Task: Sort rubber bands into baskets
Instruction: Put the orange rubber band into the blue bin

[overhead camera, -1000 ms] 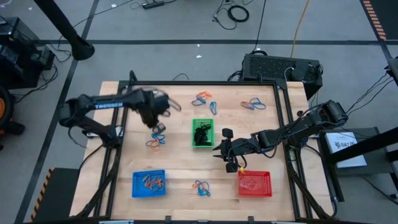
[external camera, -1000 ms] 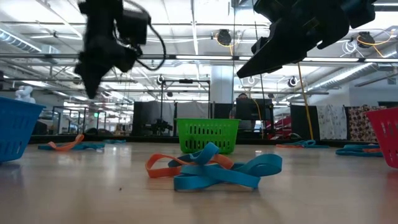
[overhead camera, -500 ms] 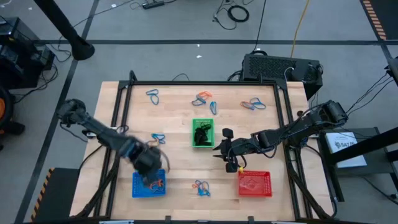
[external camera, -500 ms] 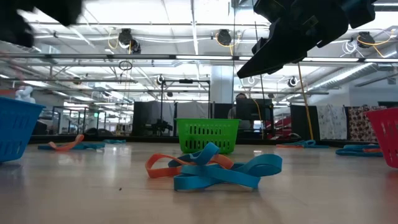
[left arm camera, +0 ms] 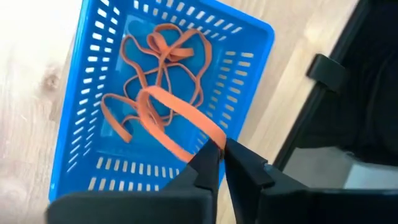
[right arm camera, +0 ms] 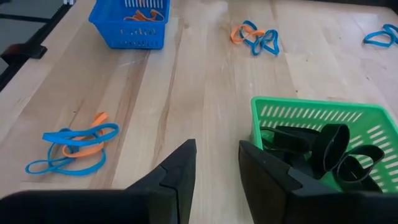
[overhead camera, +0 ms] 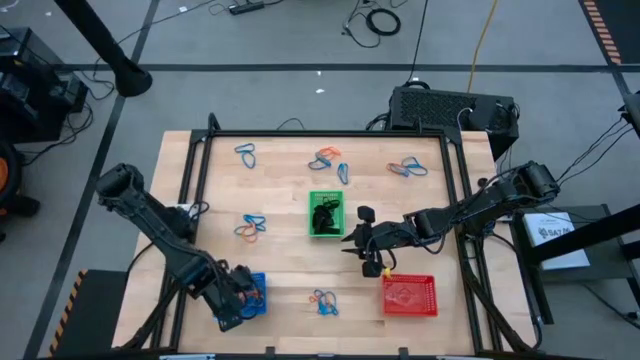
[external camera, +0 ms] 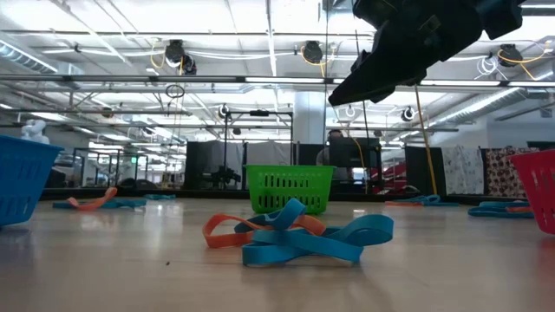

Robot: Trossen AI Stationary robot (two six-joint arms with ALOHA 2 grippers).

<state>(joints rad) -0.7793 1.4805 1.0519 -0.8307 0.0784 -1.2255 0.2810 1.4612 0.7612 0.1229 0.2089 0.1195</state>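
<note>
My left gripper [left arm camera: 222,148] hangs over the blue basket [left arm camera: 245,68], which stands at the table's near left [overhead camera: 258,282]. It is shut on an orange rubber band [left arm camera: 171,109], and more orange bands [left arm camera: 168,56] lie in the basket. My right gripper [right arm camera: 214,155] stands open and bare, raised between the green basket [overhead camera: 326,215], which holds black bands [right arm camera: 323,149], and the red basket [overhead camera: 410,296]. Small heaps of blue and orange bands [overhead camera: 250,226] [overhead camera: 324,299] [overhead camera: 327,160] [overhead camera: 408,167] lie on the wood, and a blue band [overhead camera: 246,152] lies alone. My left gripper pinches the orange band at the top of its loop [left arm camera: 208,132] between its two fingertips, coming from above and pointing steeply down. The loop hangs slack below the fingers, inside the blue basket. Whether its lower end rests on the other bands I cannot tell.
A black metal frame [overhead camera: 190,180] runs along the table's left, far and right sides. A black box [overhead camera: 450,108] with cables sits past the far right corner. In the low view a blue-and-orange heap [external camera: 295,234] lies in front of the green basket [external camera: 290,186].
My left gripper has swung from the far left part of the table toward the near edge and now hangs over the blue basket, rolled about its own line. It has gone out of the low view. My right arm has kept still.
</note>
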